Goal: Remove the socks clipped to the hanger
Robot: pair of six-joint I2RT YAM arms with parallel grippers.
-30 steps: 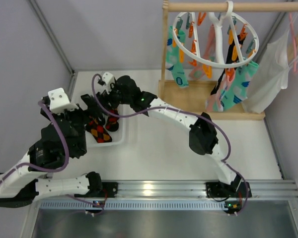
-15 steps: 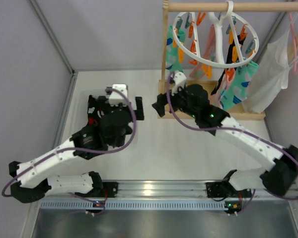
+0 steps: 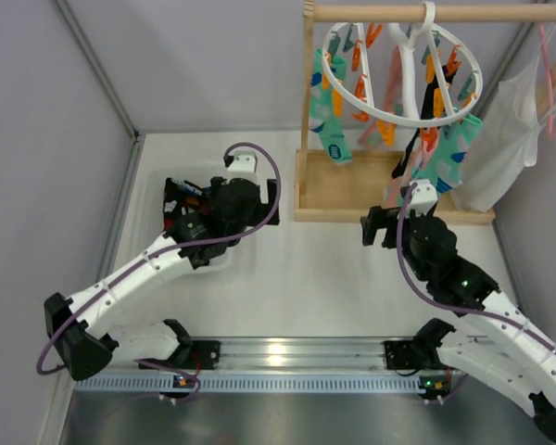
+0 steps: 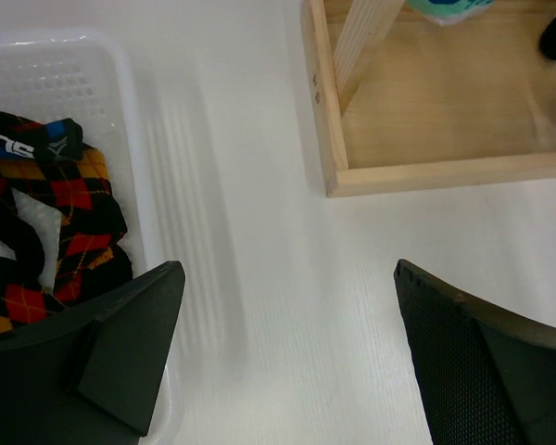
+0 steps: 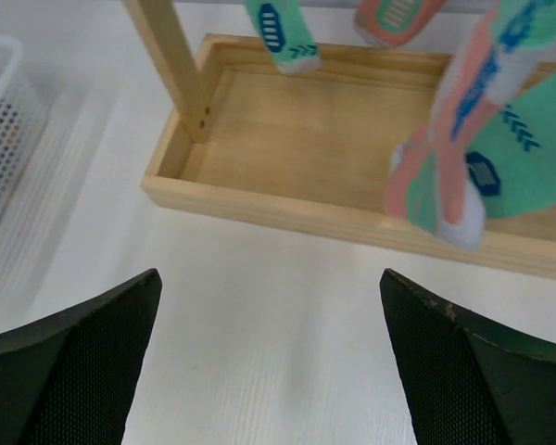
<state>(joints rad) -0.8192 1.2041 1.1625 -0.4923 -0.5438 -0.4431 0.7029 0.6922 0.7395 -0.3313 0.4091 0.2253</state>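
Note:
The white ring hanger (image 3: 403,69) hangs by its hook from a wooden rail, with orange and teal clips. Clipped socks hang from it: a teal sock (image 3: 332,130), a black one (image 3: 413,148), and pink and teal ones (image 3: 437,169). The right wrist view shows the teal toe (image 5: 283,37), a pink toe (image 5: 394,17) and a pink-teal pair (image 5: 482,158). My right gripper (image 3: 398,232) (image 5: 269,352) is open and empty, just in front of the stand and below the socks. My left gripper (image 3: 224,202) (image 4: 287,352) is open and empty over the basket's right edge.
A white basket (image 3: 224,262) (image 4: 120,93) holds red-orange-black argyle socks (image 4: 46,232). The wooden stand's tray base (image 3: 352,185) (image 5: 334,120) and its post (image 3: 308,93) stand behind the grippers. A pink hanger with a white garment (image 3: 510,139) hangs at the right.
My right arm has swung away from the basket to the right and now faces the wooden stand. My left arm has moved right, from the far left to the basket's right side.

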